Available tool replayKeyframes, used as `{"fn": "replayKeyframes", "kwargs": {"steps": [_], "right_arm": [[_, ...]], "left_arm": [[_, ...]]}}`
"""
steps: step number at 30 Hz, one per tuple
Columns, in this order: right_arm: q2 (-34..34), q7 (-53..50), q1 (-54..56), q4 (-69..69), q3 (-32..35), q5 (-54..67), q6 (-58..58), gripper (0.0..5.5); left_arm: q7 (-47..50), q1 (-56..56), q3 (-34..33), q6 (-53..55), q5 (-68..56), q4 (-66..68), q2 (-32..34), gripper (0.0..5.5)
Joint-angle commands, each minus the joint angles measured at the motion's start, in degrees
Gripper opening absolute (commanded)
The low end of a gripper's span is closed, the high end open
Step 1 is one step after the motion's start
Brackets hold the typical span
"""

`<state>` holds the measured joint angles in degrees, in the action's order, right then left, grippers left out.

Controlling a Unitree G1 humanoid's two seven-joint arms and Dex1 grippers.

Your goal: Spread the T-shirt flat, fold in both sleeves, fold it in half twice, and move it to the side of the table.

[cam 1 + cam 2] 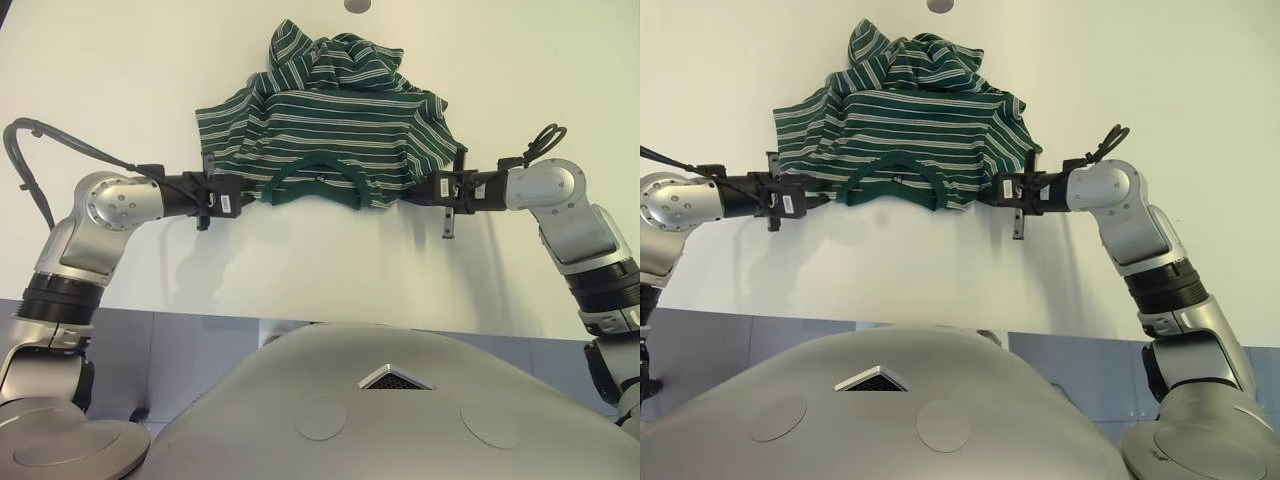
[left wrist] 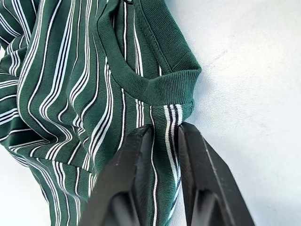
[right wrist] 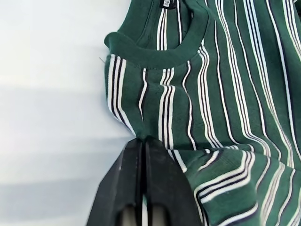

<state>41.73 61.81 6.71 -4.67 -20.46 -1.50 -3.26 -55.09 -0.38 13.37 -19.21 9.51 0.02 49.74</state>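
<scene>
Closest to the robot, both arms are turned inward over the white table (image 1: 100, 60). The left gripper (image 1: 238, 196) is clamped on the green striped T-shirt (image 1: 330, 125) at the shoulder just beside the collar (image 2: 160, 87), with cloth pinched between its fingers (image 2: 131, 160). The right gripper (image 1: 422, 188) is pinched tight on the shoulder edge on the collar's other side. The neckline lies between them, facing the robot. Beyond it the shirt's body lies rumpled and heaped on the table. A small grey disc (image 1: 357, 5) sits at the far edge.
</scene>
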Motion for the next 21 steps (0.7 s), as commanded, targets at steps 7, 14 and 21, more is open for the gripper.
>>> {"fn": "replayKeyframes", "kwargs": {"steps": [7,14,21], "right_arm": [[-0.62,0.87,2.39,-0.51,3.74,4.66,-1.48,0.0],[0.82,3.26,11.84,0.6,15.78,17.77,-8.52,0.0],[2.41,3.65,24.9,3.87,26.82,29.89,-16.78,0.0]], "left_arm": [[-0.81,-3.46,-5.22,5.91,-15.1,-5.24,-4.38,0.02],[-3.58,-12.46,-18.44,15.03,-32.15,-5.52,-2.11,0.02],[-6.82,-23.08,-28.84,23.12,-45.26,-2.91,0.5,0.02]]}}
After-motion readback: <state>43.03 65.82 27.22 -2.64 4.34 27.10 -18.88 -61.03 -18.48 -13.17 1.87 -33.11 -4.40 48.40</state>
